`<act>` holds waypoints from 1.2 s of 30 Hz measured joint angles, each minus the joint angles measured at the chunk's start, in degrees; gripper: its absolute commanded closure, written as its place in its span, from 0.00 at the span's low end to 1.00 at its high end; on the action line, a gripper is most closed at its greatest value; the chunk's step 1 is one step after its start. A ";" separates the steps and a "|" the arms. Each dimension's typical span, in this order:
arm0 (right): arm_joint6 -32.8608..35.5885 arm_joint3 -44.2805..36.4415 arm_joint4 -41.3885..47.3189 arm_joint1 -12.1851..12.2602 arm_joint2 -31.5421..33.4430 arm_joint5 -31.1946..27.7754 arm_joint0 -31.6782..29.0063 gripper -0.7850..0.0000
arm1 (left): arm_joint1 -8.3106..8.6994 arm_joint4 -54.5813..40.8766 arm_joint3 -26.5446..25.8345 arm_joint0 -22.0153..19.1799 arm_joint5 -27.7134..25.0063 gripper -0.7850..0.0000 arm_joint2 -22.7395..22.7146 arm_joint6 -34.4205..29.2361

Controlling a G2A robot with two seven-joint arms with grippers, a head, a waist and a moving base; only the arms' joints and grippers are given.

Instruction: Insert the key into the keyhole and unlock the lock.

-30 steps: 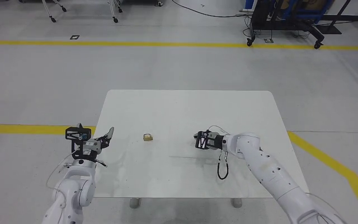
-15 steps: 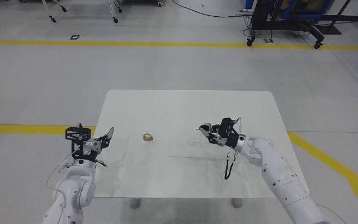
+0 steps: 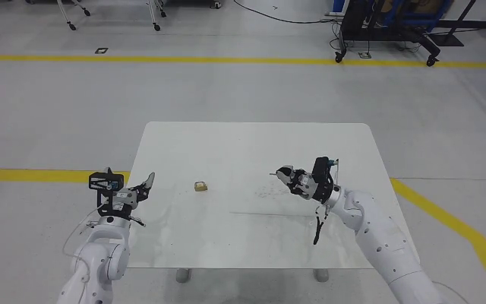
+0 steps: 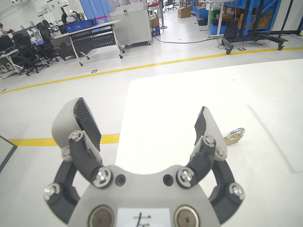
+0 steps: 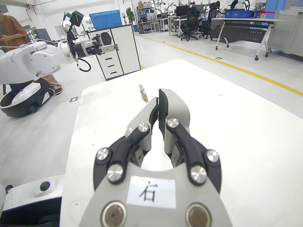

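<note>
A small brass padlock (image 3: 200, 186) lies on the white table (image 3: 250, 144), left of centre. It also shows in the left wrist view as the padlock (image 4: 234, 137) and stands farther off in the right wrist view (image 5: 143, 94). My right gripper (image 3: 281, 173) hovers right of centre, pointing toward the lock, with its fingers pressed together (image 5: 158, 98). A thin sliver, apparently the key (image 3: 271, 175), sticks out from its tips. My left gripper (image 3: 148, 182) sits open at the table's left edge (image 4: 142, 112), a short way from the padlock, with nothing between its fingers.
A thin white mat (image 4: 272, 138) lies on the table beyond the padlock. The left arm (image 5: 47, 55) shows across the table in the right wrist view. Yellow floor lines (image 3: 228, 59) run around the table.
My right gripper has lifted off the table surface, turned and drawn back to the right, staying shut. The left arm and the padlock have not moved.
</note>
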 measured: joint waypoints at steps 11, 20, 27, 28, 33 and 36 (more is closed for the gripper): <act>-0.60 3.85 17.54 -1.63 -6.22 -3.75 -0.33 1.00 | -1.18 -36.75 -3.75 -8.79 -11.89 0.00 5.21 -19.73; -0.34 3.38 32.00 -1.20 -10.40 -3.74 0.31 1.00 | -1.57 -57.24 -1.14 -14.14 -11.52 0.00 9.66 -33.98; -0.37 3.38 31.53 -1.22 -10.38 -3.74 0.30 1.00 | -1.84 -57.78 -1.01 -13.65 -12.11 0.00 10.08 -32.71; -0.30 3.30 31.69 -1.25 -10.47 -3.71 0.20 1.00 | -2.12 -59.54 -0.66 -13.31 -12.96 0.00 10.57 -32.08; 6.65 3.99 44.05 -2.39 -14.79 -3.72 1.05 1.00 | -3.04 -84.62 4.21 -15.30 -19.74 0.00 13.91 -36.03; 13.07 5.17 54.65 -3.16 -18.12 -3.75 3.26 1.00 | -3.02 -93.06 8.11 -18.66 -21.86 0.00 15.80 -43.00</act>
